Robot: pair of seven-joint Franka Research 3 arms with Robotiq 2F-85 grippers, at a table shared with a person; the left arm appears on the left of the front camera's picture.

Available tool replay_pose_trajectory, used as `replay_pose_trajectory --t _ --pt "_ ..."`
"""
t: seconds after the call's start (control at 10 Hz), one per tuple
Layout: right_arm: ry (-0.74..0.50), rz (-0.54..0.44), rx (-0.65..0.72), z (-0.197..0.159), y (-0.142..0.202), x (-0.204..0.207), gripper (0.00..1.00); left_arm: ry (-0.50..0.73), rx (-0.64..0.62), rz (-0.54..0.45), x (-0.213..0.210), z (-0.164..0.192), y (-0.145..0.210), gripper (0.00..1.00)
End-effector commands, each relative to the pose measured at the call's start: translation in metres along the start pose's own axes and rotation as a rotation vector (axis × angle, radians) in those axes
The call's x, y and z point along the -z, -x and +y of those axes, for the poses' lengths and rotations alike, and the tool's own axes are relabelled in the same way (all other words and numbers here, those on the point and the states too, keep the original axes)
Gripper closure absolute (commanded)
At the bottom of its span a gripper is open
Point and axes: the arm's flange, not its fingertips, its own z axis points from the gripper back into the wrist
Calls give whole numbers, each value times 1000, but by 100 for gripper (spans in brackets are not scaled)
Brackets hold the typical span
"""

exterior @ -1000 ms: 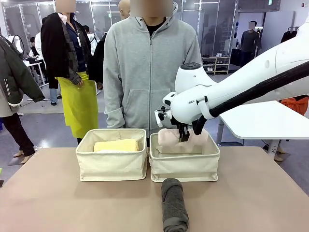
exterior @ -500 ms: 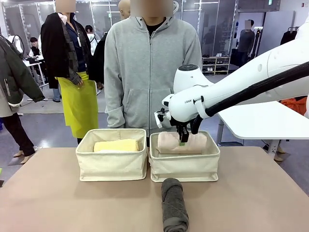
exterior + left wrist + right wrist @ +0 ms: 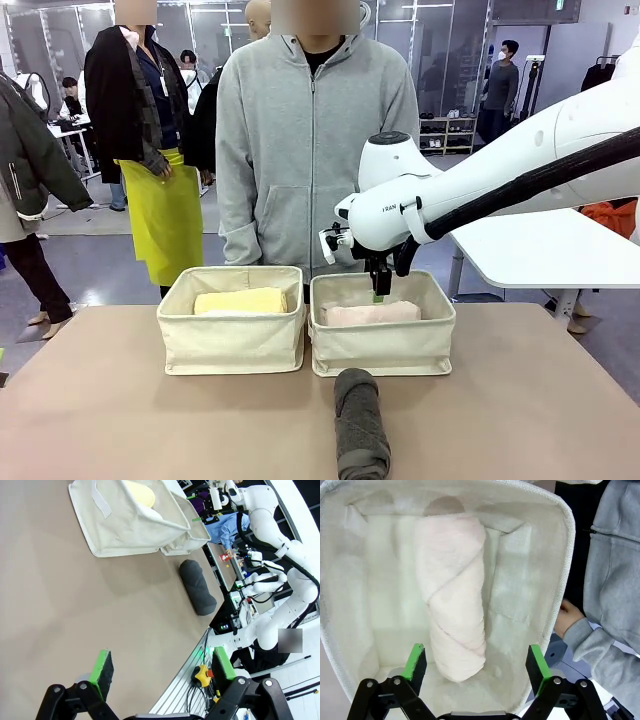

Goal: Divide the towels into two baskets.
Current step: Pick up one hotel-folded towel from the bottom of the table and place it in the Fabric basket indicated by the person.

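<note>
Two baskets: the left basket (image 3: 232, 345) holds one pale yellow towel (image 3: 240, 301) and one white towel, the right basket (image 3: 382, 350) one pale pink towel (image 3: 370, 313). One dark grey towel (image 3: 360, 425) lies on the table (image 3: 120, 420) before them. My right gripper (image 3: 378, 293) and left gripper (image 3: 162, 667) both have their jaws apart.

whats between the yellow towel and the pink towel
Only the baskets' neighbouring walls, in the front view: yellow towel in the left basket, pink towel in the right basket.
</note>
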Motion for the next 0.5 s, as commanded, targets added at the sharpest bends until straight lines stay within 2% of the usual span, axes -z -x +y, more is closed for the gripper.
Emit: replay_pose_trajectory --t 0.0,0.4 --pt "3 -2 1 0 0 1 0 11 3 2 -4 -4 4 0" --pt "3 -2 1 0 0 1 0 11 3 2 -4 -4 4 0"
